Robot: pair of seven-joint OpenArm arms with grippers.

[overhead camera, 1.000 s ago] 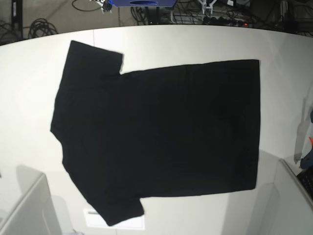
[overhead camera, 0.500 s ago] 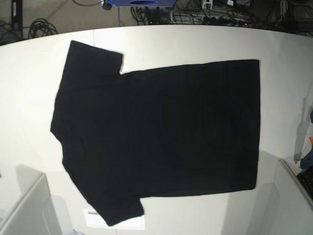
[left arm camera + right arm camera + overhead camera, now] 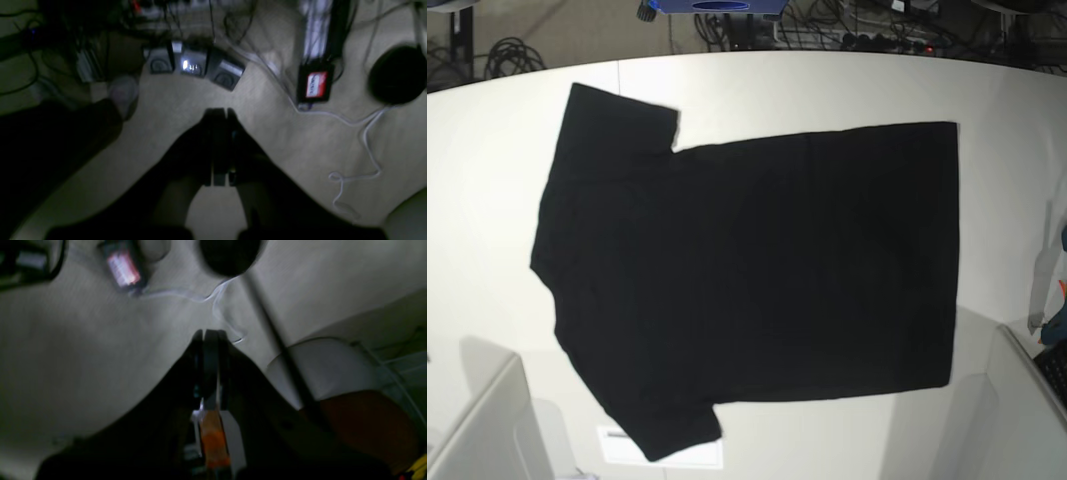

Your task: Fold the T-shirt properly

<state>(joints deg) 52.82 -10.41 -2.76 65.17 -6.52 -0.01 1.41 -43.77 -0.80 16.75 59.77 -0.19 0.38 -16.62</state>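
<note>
Lying flat and spread out on the white table [image 3: 487,180], the T-shirt [image 3: 747,270] shows its plain black side, sleeves toward the left of the base view and hem toward the right. Neither arm reaches over it. The left gripper [image 3: 218,115] has its jaws pressed together on nothing, above a floor strewn with cables [image 3: 353,156]. The right gripper [image 3: 208,336] is likewise closed and apparently empty, though its view is dim and blurred.
</note>
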